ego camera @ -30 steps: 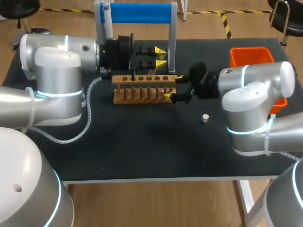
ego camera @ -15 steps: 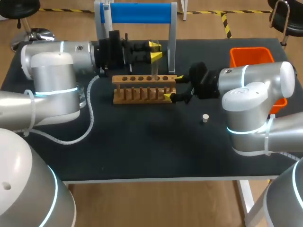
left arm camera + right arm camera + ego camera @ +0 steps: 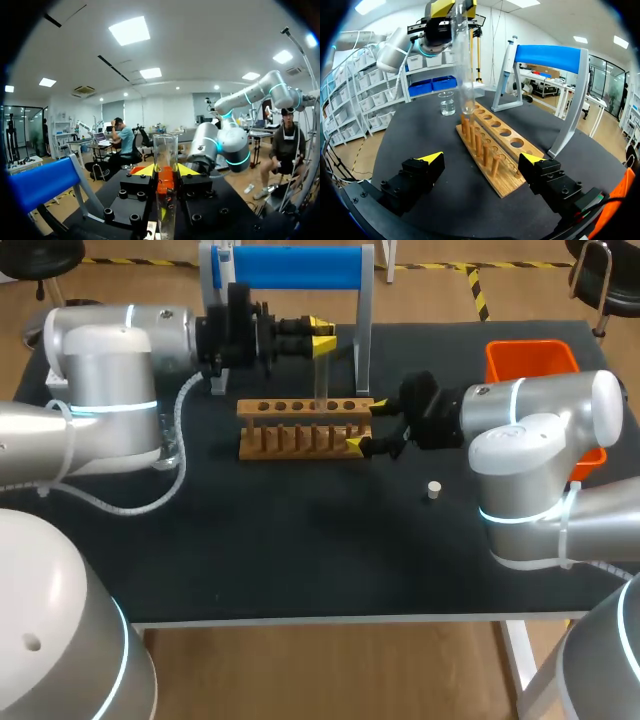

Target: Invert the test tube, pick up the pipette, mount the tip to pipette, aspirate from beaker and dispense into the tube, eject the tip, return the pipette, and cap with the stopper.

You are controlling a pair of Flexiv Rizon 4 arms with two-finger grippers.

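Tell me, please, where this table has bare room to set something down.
The broad front of the table, between the wooden rack and the near edge, is bare up to the stopper. A smaller patch lies between the blue stand and the orange bin. It is crowded around the rack, with the left pincer, right pincer and test tube.

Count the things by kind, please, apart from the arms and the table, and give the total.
test tube, held in the left gripper: 1
wooden rack: 1
pipette stand: 1
pipette: 1
beaker: 1
stopper: 1
orange bin: 1
Total: 7
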